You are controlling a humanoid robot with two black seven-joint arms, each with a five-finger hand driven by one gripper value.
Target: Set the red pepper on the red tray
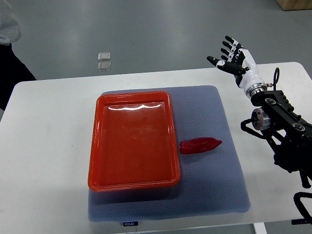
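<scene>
At the far left edge, a person's grey sleeve (9, 22) and dark clothing are seen beside the white rectangular table (48, 146). A blue-grey textured mat (209, 185) is laid over the middle of the table, and on its left part the shallow red plastic tray (97, 146) is set, with nothing in it. Just beside the tray's right rim, but apart from it, the glossy red pepper (200, 145) is found lying flat on the mat, its tapered tip pointed to the right. Beyond the table's far edge, two small clear squares (104, 60) are seen on the grey floor. At the right, the right robot hand (233, 57) is held raised above the table's far right corner, fingers spread and nothing gripped, well apart from the pepper. No left arm is shown.

The reach is judged not yet begun. The pepper would best be approached from above, gripped across its thicker left half, lifted clear of the tray's rim, and released over the tray's middle.
</scene>
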